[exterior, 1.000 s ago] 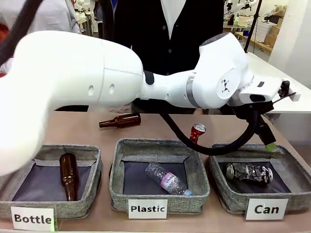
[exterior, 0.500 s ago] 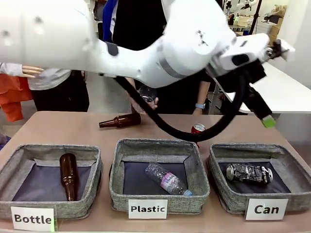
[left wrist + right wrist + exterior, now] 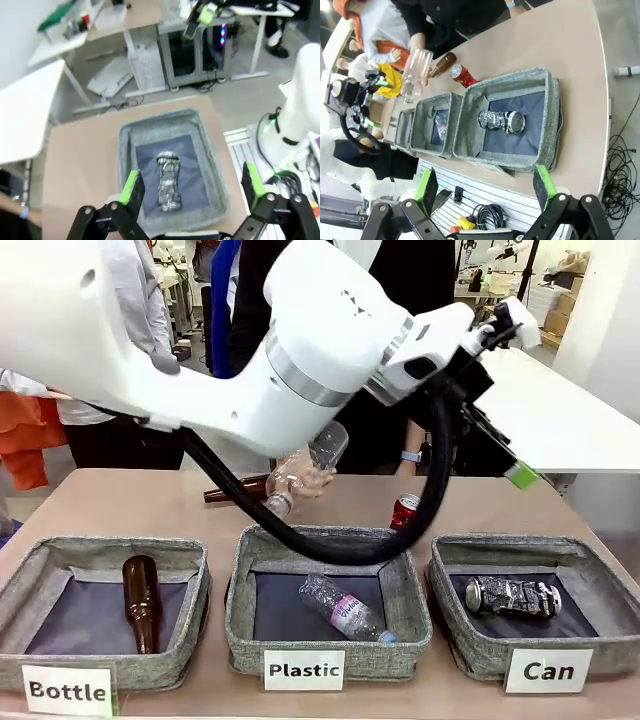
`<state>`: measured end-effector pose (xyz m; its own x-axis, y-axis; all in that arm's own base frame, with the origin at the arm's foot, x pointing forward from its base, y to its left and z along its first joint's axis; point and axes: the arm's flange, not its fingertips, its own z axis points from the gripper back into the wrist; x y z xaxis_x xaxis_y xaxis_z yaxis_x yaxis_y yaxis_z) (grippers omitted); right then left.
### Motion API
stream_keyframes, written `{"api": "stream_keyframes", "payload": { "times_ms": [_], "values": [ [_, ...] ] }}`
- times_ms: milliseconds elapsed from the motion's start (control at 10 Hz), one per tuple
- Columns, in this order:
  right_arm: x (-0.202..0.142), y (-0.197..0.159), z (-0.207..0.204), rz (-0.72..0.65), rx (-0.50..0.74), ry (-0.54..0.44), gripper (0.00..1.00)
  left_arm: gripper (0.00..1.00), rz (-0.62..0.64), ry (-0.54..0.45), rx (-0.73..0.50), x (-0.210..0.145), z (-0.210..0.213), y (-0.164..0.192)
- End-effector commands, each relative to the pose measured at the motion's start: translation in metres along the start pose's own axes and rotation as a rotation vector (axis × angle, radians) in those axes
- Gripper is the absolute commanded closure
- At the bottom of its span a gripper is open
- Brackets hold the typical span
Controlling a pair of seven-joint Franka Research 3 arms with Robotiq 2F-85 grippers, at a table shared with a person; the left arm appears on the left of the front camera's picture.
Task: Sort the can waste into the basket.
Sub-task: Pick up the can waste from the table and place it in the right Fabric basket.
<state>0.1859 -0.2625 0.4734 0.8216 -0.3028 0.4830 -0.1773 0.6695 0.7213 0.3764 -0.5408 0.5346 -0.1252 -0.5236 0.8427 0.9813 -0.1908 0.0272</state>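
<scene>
Half done: crushed black-and-silver metal can lying inside square grey fabric "Can" basket. Beyond its far rim, red silver-topped metal can waiting on tan surface. Above, left gripper and right gripper splayed, empty.

The Plastic basket sits at the near edge of the counter, with a plastic bottle lying in it. Left of it is the Bottle basket, with a glass bottle lying inside. Right of it is the Can basket, with one can on its side inside. Just behind its far right corner sits a second can. Behind its far left corner lies another glass bottle. Above its far edge, a person's hand holds a second plastic bottle.
</scene>
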Motion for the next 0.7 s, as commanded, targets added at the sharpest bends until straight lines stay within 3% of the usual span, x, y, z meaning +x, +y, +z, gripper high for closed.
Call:
{"api": "stream_keyframes", "payload": {
  "times_ms": [0, 600],
  "values": [
    [-0.001, 0.006, 0.003, -0.016, -0.024, -0.006, 0.00, 0.00, -0.109, -0.043, -0.046, 0.005, -0.030, -0.013],
    [0.001, 0.003, 0.010, -0.026, -0.028, -0.015, 0.00, 0.00, -0.146, -0.020, -0.065, 0.017, -0.065, -0.004]
  ]
}}
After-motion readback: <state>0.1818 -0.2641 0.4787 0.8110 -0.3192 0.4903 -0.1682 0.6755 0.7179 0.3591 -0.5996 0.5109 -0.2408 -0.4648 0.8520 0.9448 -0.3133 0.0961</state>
